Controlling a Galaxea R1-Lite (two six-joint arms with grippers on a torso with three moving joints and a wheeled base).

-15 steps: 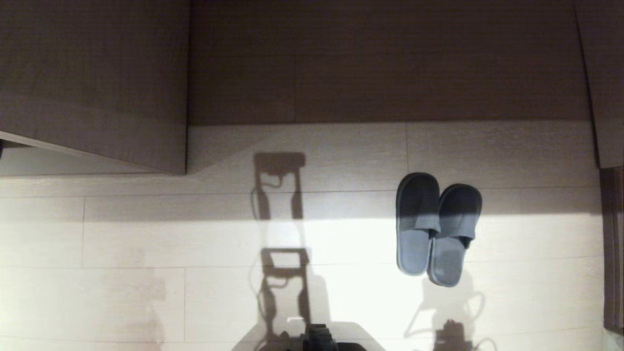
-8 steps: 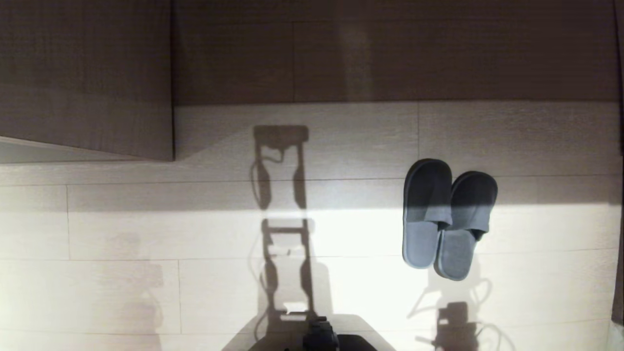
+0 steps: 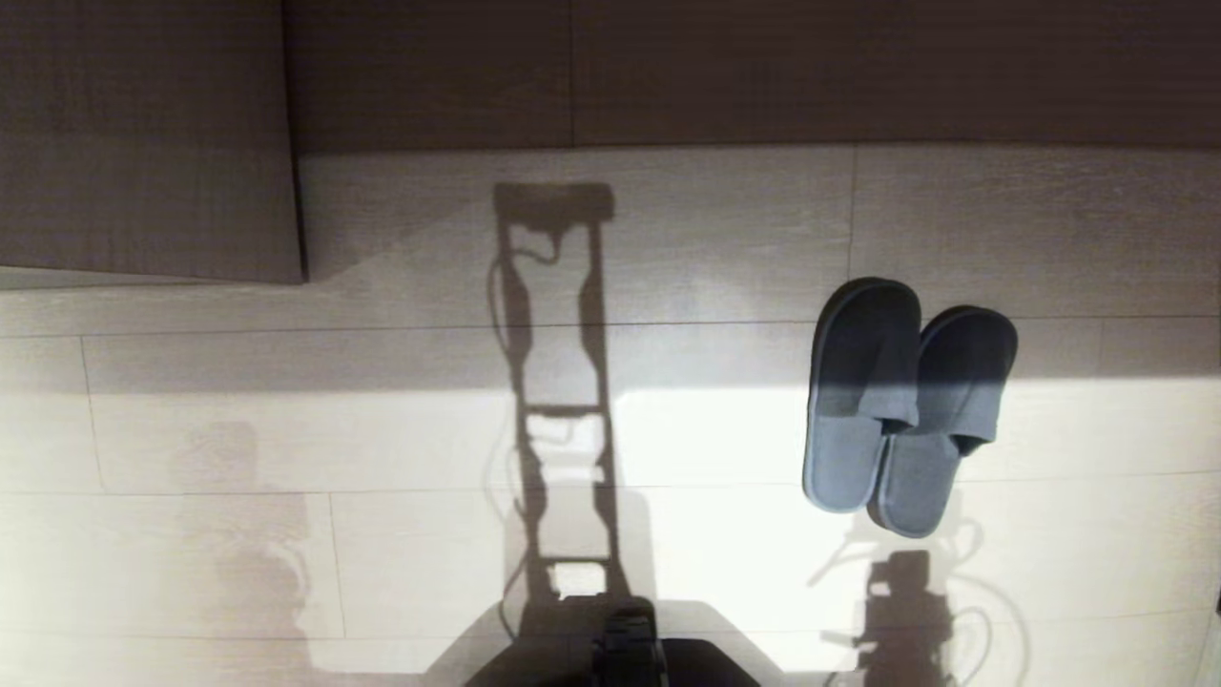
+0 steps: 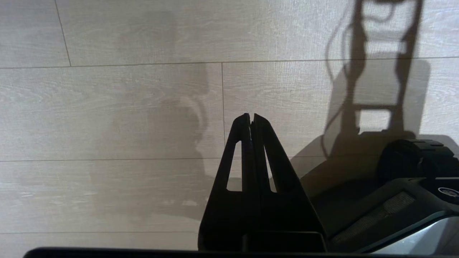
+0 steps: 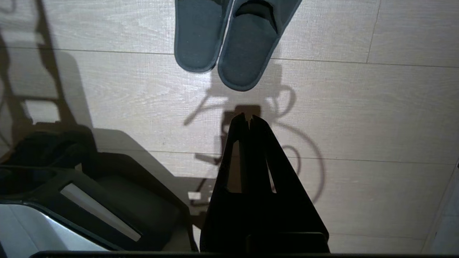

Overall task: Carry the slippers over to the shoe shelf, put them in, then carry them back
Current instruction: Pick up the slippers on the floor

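Since the earlier frame, camera motion alone shifts the whole scene; slippers (image 3: 906, 405) lie side by side, touching, on pale floor (image 3: 382, 534). Right gripper (image 5: 250, 118), fingers clenched together and empty, hangs near their heel ends, apart. Left gripper (image 4: 251, 116), likewise clenched, hangs over bare floor.

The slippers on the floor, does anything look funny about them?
Nothing much. The slippers lie as a neat pair on the floor, sides touching, the one on the robot's right angled slightly outward at the toe. No damage or spill shows.
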